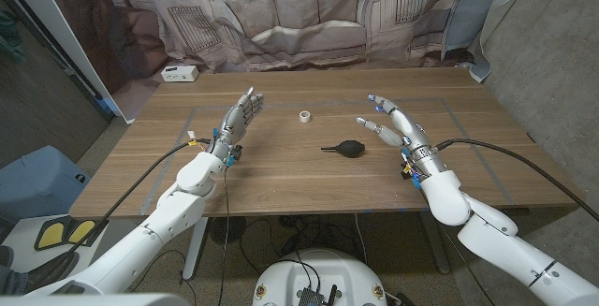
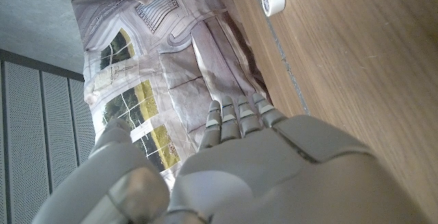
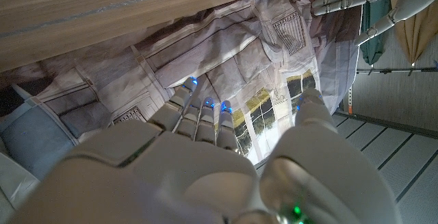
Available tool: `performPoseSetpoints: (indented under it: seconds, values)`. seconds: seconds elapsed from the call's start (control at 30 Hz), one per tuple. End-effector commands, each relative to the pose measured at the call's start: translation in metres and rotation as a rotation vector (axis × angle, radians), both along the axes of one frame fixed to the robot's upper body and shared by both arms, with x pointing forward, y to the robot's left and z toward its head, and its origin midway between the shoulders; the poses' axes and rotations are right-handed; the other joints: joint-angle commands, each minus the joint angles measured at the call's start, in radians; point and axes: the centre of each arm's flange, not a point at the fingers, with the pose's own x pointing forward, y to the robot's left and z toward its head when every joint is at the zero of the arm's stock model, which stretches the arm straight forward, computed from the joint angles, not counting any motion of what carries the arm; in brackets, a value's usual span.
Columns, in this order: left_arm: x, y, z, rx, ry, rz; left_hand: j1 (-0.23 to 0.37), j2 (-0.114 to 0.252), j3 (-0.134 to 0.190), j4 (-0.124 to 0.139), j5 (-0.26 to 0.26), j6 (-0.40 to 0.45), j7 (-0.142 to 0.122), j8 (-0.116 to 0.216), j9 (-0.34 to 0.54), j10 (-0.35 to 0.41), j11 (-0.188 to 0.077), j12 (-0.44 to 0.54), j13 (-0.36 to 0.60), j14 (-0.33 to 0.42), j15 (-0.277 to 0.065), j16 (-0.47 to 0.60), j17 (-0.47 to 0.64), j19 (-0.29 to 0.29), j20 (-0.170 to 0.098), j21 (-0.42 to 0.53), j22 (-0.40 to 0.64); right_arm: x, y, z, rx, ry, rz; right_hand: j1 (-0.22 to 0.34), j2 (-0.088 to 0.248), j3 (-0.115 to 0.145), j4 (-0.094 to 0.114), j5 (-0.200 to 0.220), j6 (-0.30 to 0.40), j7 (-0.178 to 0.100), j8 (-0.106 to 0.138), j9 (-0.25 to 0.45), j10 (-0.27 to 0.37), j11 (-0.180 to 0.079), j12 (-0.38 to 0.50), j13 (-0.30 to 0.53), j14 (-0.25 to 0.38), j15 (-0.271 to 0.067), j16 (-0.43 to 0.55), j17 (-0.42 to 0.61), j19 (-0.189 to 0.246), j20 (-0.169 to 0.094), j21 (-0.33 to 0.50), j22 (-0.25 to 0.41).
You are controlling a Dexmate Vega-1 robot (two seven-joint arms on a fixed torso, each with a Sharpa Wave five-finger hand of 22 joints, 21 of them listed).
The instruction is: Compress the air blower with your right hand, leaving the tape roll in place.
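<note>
right hand (image 1: 398, 126) was empty, fingers spread, just right of the blower | left hand (image 1: 239, 119) was empty, fingers apart | black air blower (image 1: 348, 146) lay mid-table (image 1: 281, 180) | white tape roll (image 1: 305, 116) sat behind it, apart

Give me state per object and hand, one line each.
air blower: lying on the table, untouched, nozzle toward the robot's left
tape roll: on the table beyond the blower, untouched
right hand: open, beside the blower, not on it
left hand: open, holding nothing
white box: at the table's far left corner
</note>
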Motion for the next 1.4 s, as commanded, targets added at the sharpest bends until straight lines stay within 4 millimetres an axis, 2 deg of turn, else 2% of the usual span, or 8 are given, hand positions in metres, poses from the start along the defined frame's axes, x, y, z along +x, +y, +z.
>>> performPoseSetpoints:
  seconds: [0.03, 0.27, 0.57, 0.9, 1.07, 1.4]
  values:
    - [-0.002, 0.001, 0.002, 0.006, -0.009, 0.000, 0.004, 0.005, 0.001, -0.005, 0.001, -0.001, -0.002, -0.004, 0.002, 0.007, 0.003, 0.003, 0.002, 0.006, -0.001, -0.002, 0.005, 0.010, 0.002, -0.002, 0.003, -0.001, 0.006, 0.004, -0.088, 0.007, -0.064, 0.017, -0.003, 0.007, 0.000, -0.001, -0.006, -0.007, -0.002, 0.003, -0.016, 0.003, -0.004, 0.001, -0.012, 0.005, -0.004, 0.002, -0.017, 0.004, -0.006, 0.005]
    - [-0.003, 0.000, 0.003, 0.010, -0.015, 0.006, 0.005, 0.006, 0.001, -0.006, 0.001, 0.000, -0.002, -0.004, 0.002, 0.005, 0.005, 0.002, 0.001, 0.006, -0.001, -0.003, 0.005, 0.010, 0.003, -0.004, 0.003, -0.004, 0.009, 0.007, -0.139, -0.012, -0.115, 0.022, -0.009, 0.006, -0.002, 0.001, -0.017, -0.004, -0.004, 0.003, -0.026, 0.000, -0.006, 0.001, -0.020, 0.004, -0.005, 0.001, -0.022, 0.004, -0.007, 0.005]
    - [-0.003, -0.002, 0.001, 0.010, -0.016, 0.007, 0.005, 0.007, 0.001, -0.007, 0.001, 0.001, -0.002, -0.004, 0.002, 0.007, 0.000, 0.002, 0.001, 0.007, -0.001, -0.004, 0.005, 0.010, 0.005, -0.006, 0.003, -0.007, 0.011, 0.010, -0.203, -0.017, -0.159, 0.033, -0.014, 0.009, -0.003, 0.004, -0.033, 0.002, -0.005, 0.003, -0.040, 0.019, -0.006, 0.001, -0.035, 0.007, -0.008, 0.001, -0.036, 0.006, -0.011, 0.005]
    - [-0.004, -0.004, -0.001, 0.004, -0.017, 0.007, 0.005, 0.008, 0.001, -0.009, 0.000, 0.004, 0.000, -0.004, 0.002, 0.008, 0.003, 0.002, 0.000, 0.007, 0.000, -0.005, 0.005, 0.010, 0.006, -0.009, 0.003, -0.010, 0.016, 0.012, -0.272, 0.001, -0.200, 0.044, -0.016, 0.012, -0.003, 0.007, -0.049, -0.001, -0.006, 0.003, -0.050, 0.012, -0.005, 0.002, -0.043, 0.009, -0.008, 0.001, -0.044, 0.006, -0.012, 0.005]
    - [-0.006, -0.004, -0.003, 0.001, -0.017, 0.010, 0.005, 0.008, 0.001, -0.010, 0.000, 0.005, -0.001, -0.003, 0.002, 0.009, 0.002, 0.001, 0.000, 0.008, -0.001, -0.005, 0.005, 0.011, 0.008, -0.010, 0.003, -0.012, 0.020, 0.013, -0.304, 0.018, -0.210, 0.050, -0.016, 0.014, -0.003, 0.008, -0.049, -0.006, -0.003, 0.003, -0.059, 0.017, -0.005, 0.002, -0.051, 0.012, -0.009, 0.001, -0.052, 0.011, -0.013, 0.006]
    - [-0.011, -0.004, -0.007, -0.005, -0.018, 0.013, 0.004, 0.009, 0.001, -0.011, 0.000, 0.009, -0.002, -0.003, 0.002, 0.009, 0.003, 0.001, -0.001, 0.009, -0.002, -0.005, 0.005, 0.012, 0.008, -0.012, 0.003, -0.014, 0.025, 0.016, -0.361, 0.054, -0.229, 0.061, -0.018, 0.018, -0.004, 0.009, -0.065, 0.002, -0.005, 0.004, -0.055, 0.009, 0.000, 0.003, -0.047, 0.012, -0.004, 0.001, -0.050, 0.010, -0.010, 0.006]
